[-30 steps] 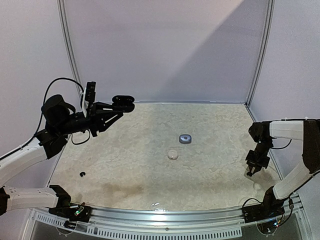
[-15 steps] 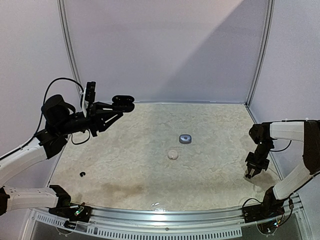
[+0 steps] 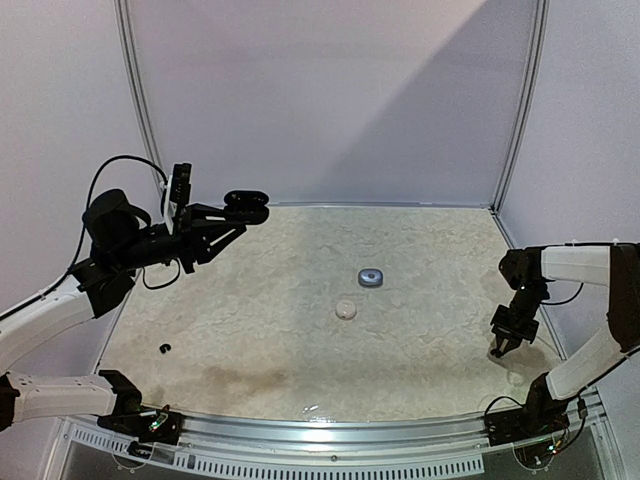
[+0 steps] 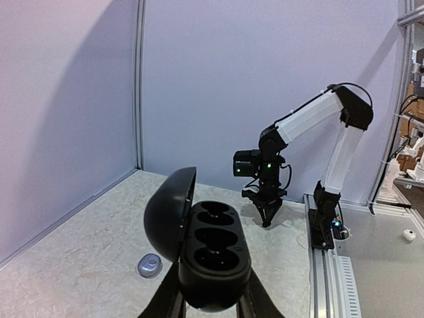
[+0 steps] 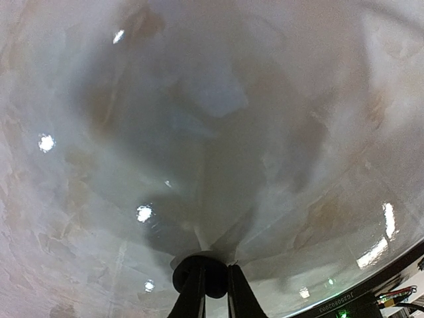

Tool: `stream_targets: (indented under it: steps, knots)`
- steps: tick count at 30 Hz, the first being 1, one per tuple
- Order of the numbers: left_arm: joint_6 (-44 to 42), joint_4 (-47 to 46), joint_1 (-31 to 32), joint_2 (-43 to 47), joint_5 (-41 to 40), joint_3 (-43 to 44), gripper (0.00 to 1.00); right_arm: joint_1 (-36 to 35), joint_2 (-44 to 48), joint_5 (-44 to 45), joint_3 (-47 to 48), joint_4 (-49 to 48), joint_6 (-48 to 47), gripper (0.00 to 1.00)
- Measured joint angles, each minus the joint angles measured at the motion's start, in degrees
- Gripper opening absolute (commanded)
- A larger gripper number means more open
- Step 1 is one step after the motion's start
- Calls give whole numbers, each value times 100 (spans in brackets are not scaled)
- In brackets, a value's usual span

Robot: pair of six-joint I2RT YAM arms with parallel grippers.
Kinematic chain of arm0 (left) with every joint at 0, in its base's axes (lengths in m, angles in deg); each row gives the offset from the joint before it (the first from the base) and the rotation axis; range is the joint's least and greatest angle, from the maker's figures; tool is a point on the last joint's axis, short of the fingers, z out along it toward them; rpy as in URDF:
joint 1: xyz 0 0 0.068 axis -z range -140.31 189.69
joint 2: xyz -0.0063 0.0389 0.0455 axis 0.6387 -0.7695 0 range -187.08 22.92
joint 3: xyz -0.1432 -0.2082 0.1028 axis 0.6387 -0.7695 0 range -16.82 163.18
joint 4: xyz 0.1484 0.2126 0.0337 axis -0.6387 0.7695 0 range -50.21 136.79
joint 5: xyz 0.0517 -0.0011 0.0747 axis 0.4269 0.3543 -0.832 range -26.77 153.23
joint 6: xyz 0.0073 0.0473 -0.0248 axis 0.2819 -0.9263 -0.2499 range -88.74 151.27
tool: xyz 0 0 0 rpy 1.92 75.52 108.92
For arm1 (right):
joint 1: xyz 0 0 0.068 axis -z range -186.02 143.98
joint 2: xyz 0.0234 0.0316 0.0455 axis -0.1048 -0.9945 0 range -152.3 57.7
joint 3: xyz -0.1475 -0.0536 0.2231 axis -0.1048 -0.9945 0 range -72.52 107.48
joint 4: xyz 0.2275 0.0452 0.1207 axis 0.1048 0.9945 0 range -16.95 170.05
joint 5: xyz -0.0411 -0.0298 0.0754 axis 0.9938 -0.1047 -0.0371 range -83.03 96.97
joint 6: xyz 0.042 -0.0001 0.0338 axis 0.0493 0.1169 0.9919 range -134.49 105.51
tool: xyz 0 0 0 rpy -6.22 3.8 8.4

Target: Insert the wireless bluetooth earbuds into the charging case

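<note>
My left gripper (image 3: pixel 235 215) is raised at the back left and shut on the black charging case (image 3: pixel 247 200). The case's lid stands open in the left wrist view, showing the case (image 4: pixel 212 255) with its dark empty wells. My right gripper (image 3: pixel 497 349) points down at the tabletop near the right edge. In the right wrist view the gripper (image 5: pixel 211 271) has its fingers nearly together on a small round black earbud (image 5: pixel 213 281), right at the table surface. Another black earbud (image 3: pixel 164 348) lies on the table at the near left.
A silvery-grey case (image 3: pixel 371 277) lies mid-table and also shows in the left wrist view (image 4: pixel 150 266). A small white round piece (image 3: pixel 345 309) sits just in front of it. The metal rail (image 3: pixel 330 425) runs along the table's near edge, and pale walls enclose the table.
My right gripper has moved a little nearer to the table's right front. The left arm and the open case have not moved.
</note>
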Motion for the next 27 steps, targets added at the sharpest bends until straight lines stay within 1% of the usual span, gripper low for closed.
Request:
stream_targets:
  steps: [7,19,24,27]
  knots:
    - [-2,0,0,0,-2,0,0,-2,118,-33,-59,-9,0,0]
    - [-39,-42,0,0,-11,0,0,-149,710,-46,-83,52,46,0]
    - [-85,-44,0,-44,-17,0,0,-525,734,96,42,26,66,0]
    - [-197,-55,0,-96,-90,0,0,-929,831,404,555,-2,105,0]
